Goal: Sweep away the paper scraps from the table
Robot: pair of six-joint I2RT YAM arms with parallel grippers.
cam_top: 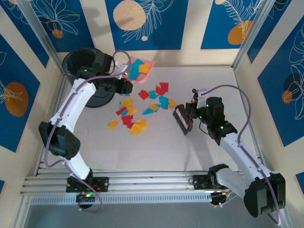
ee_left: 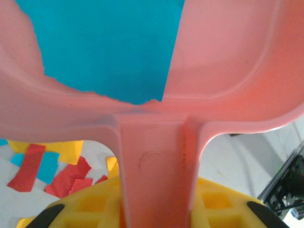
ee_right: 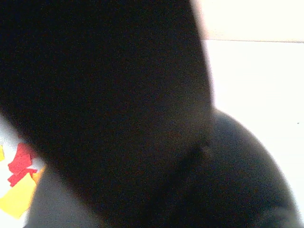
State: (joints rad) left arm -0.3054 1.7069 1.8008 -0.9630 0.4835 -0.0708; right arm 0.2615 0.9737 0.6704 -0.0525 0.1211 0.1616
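Note:
Paper scraps [cam_top: 140,110], red, yellow, orange and cyan, lie scattered across the middle of the table [cam_top: 156,147]. My left gripper [cam_top: 124,83] is shut on the handle [ee_left: 156,166] of a pink dustpan [cam_top: 138,71] at the back, beside the bin. A large cyan scrap [ee_left: 109,47] and an orange one [cam_top: 144,68] rest in the pan. Yellow fingers [ee_left: 90,206] flank the handle. My right gripper [cam_top: 192,112] is shut on a dark brush [cam_top: 182,120], right of the scraps, bristles toward them. The brush [ee_right: 109,104] blocks most of the right wrist view, with scraps [ee_right: 19,183] at its lower left.
A black bin [cam_top: 85,66] stands at the back left corner, just left of the dustpan. Patterned walls close the back and both sides. Aluminium rails [cam_top: 147,183] run along the near edge between the arm bases.

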